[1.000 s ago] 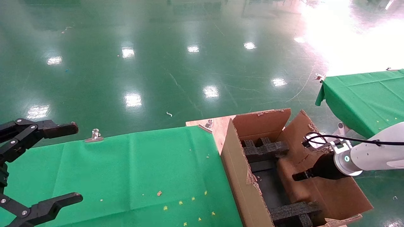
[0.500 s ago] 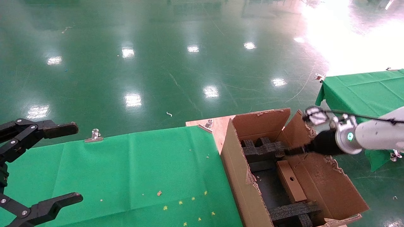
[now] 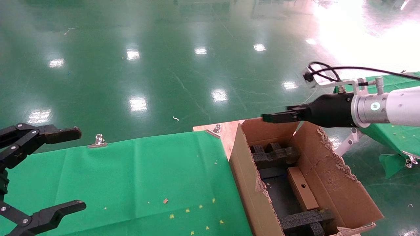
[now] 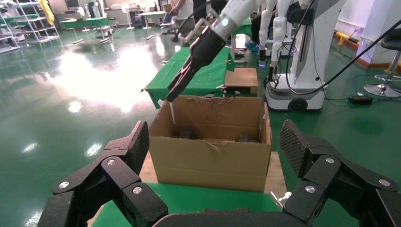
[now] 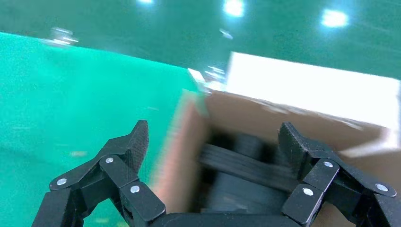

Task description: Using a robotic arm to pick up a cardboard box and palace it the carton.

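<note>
The small cardboard box (image 3: 302, 188) lies inside the carton (image 3: 249, 183), between the black foam inserts (image 3: 275, 155), its round hole facing up. My right gripper (image 3: 275, 116), on the white robotic arm (image 3: 393, 106), hangs open and empty above the carton's far flap. In the right wrist view its jaws (image 5: 213, 146) stand wide apart over the carton wall (image 5: 179, 156) and foam (image 5: 246, 165). My left gripper (image 3: 78, 168) is open and empty at the table's left edge. In the left wrist view (image 4: 215, 142) it faces the carton (image 4: 208, 161) and the right arm (image 4: 203, 45).
The carton stands at the right end of the green-clothed table (image 3: 131, 180), on a wooden board (image 3: 226, 131). A metal clip (image 3: 97, 141) holds the cloth's far edge. A second green table (image 3: 393, 95) is at the right. Other robots (image 4: 302, 47) stand beyond the carton.
My right gripper was down inside the carton; it let go of the cardboard box, which now lies in the carton, and rose up toward the far flap. The left arm has not moved.
</note>
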Available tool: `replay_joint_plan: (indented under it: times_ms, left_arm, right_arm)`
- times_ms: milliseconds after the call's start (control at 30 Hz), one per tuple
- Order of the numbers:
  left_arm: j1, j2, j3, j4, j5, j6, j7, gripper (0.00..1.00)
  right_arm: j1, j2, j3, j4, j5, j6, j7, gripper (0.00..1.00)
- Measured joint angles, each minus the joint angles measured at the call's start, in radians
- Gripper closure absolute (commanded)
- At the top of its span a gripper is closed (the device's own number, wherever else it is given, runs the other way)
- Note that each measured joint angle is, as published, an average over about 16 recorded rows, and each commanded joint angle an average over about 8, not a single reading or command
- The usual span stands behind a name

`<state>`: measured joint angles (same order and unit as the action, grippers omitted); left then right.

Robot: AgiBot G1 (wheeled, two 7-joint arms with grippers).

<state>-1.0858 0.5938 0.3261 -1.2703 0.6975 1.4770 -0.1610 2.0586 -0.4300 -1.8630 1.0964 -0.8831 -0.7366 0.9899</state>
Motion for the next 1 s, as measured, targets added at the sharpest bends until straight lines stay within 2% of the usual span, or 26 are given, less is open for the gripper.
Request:
replay_joint_plan:
  times_ms: [267,567,1000]
  left_arm:
    - [0.0,0.0,0.0,0.0,0.0,0.0,0.0,0.0]
    - [0.0,0.0,0.0,0.0,0.0,0.0,0.0,0.0]
    - [0.0,0.0,0.0,0.001,0.0,0.0,0.0,0.0]
  right_arm:
    - [0.016,0.032,0.05,0.054,0.092,-0.065,-0.04,0.0]
    - [-0.036,0.022,0.133,0.061,0.103,-0.107,-0.081,0.0]
    - [-0.234,-0.02,0.435,0.088,0.112,-0.242,-0.231,0.0]
